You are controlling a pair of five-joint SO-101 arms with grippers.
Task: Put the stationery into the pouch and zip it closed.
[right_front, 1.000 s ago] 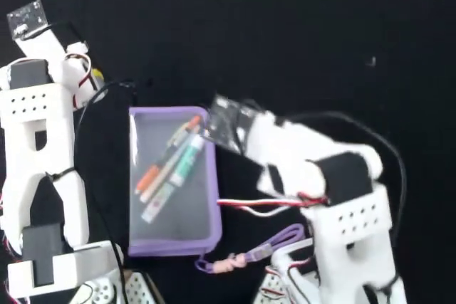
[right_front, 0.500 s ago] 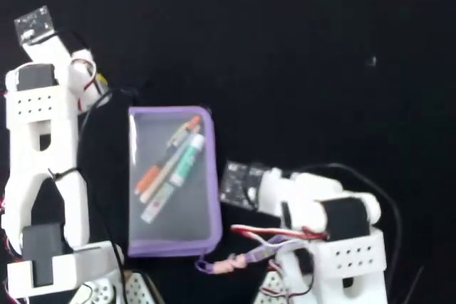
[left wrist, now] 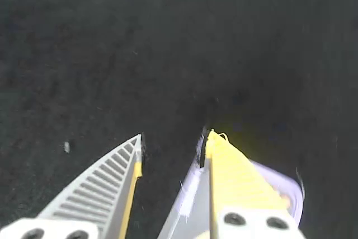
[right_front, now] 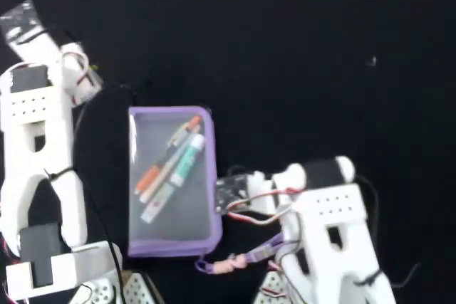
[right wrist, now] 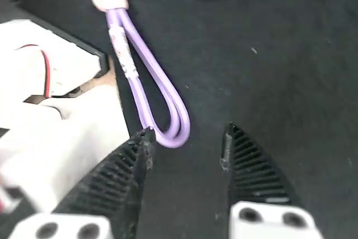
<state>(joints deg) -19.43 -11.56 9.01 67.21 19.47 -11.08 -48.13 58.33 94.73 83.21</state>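
Pouch [right_front: 182, 220] lies flat on the bench [right_front: 320, 69], left of centre in the high view and in the lower half of the frame. The bench is covered in black cloth that runs almost edge to edge. Along the top of the frame, past its far edge, I see a narrow strip of pale grey and white room.

The pouch is a clear-fronted rectangle with a purple border. The stationery [right_front: 171, 165] sits inside it at a slant: an orange-tipped pen, a green-and-white one and a white one, packed close together. I cannot tell whether the zip is closed. A purple strap [right_front: 265, 248] trails from the pouch's lower right corner, with a pink knot [right_front: 226, 264] near the corner.

The left arm [right_front: 35, 112] stands along the left edge of the frame. The left end effector [left wrist: 173, 135] is released, its fingers spread over bare cloth, with a corner of the pouch just beside the yellow finger.

The right arm [right_front: 328, 226] fills the lower right. The right end effector [right wrist: 188, 130] is released too, and the strap's loop end lies by its dark finger.
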